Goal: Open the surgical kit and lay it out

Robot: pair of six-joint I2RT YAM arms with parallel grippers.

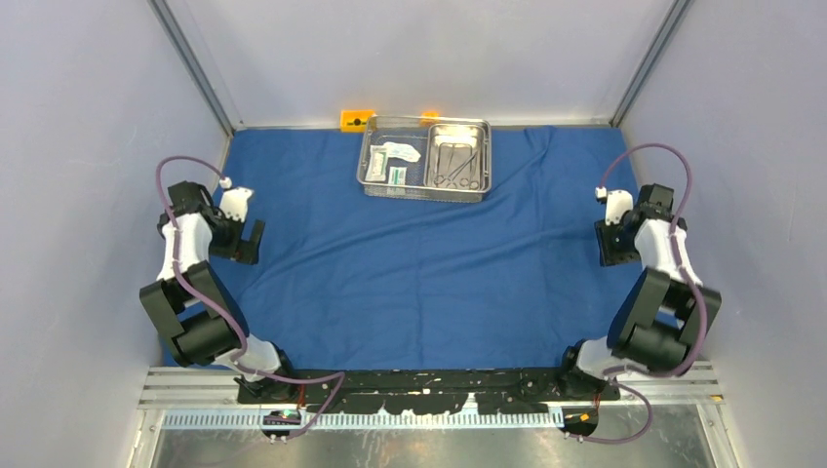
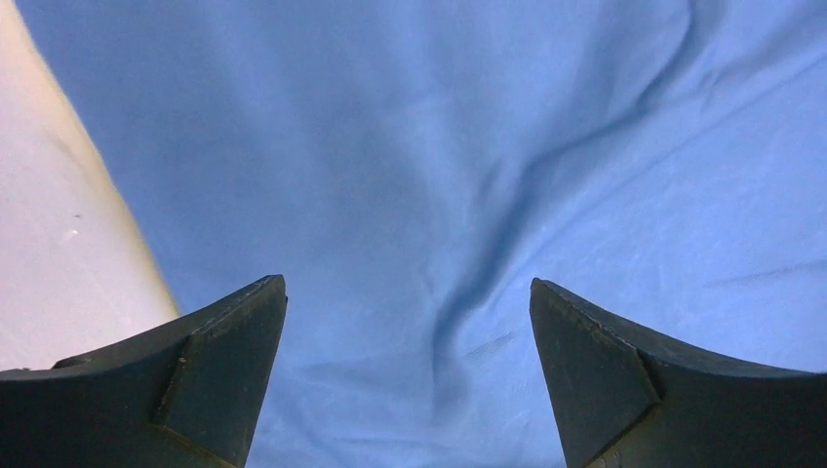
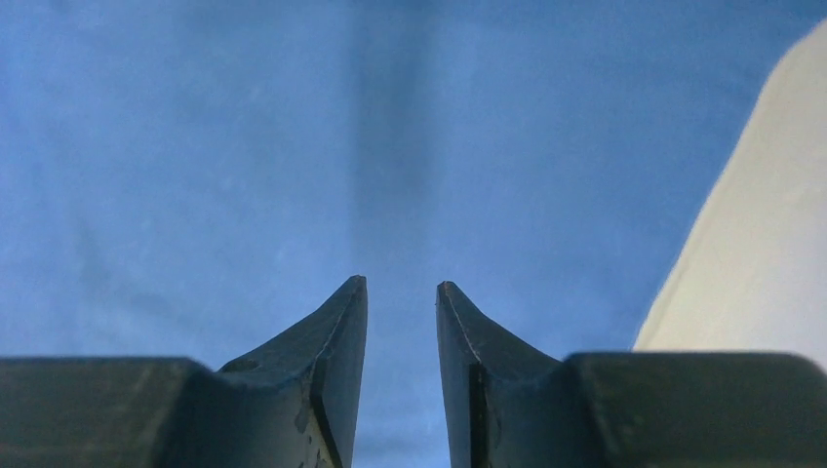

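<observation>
Robot lab cell: plain grey walls (image 1: 410, 49), aluminium frame posts (image 1: 191, 60)

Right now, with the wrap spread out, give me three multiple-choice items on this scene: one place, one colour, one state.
1. Where does the mesh basket stand?
A) at the near edge
B) at the far edge, mid-width
C) at the left edge

2. What colour is the cloth wrap?
A) green
B) white
C) blue

3. How is the left gripper?
A) shut on the cloth wrap
B) shut on scissors
C) open, empty

Key:
1 B, the top view shows it on the far side, centred.
2 C, it is blue in every view.
3 C, its jaws stand wide apart with nothing between them.
</observation>
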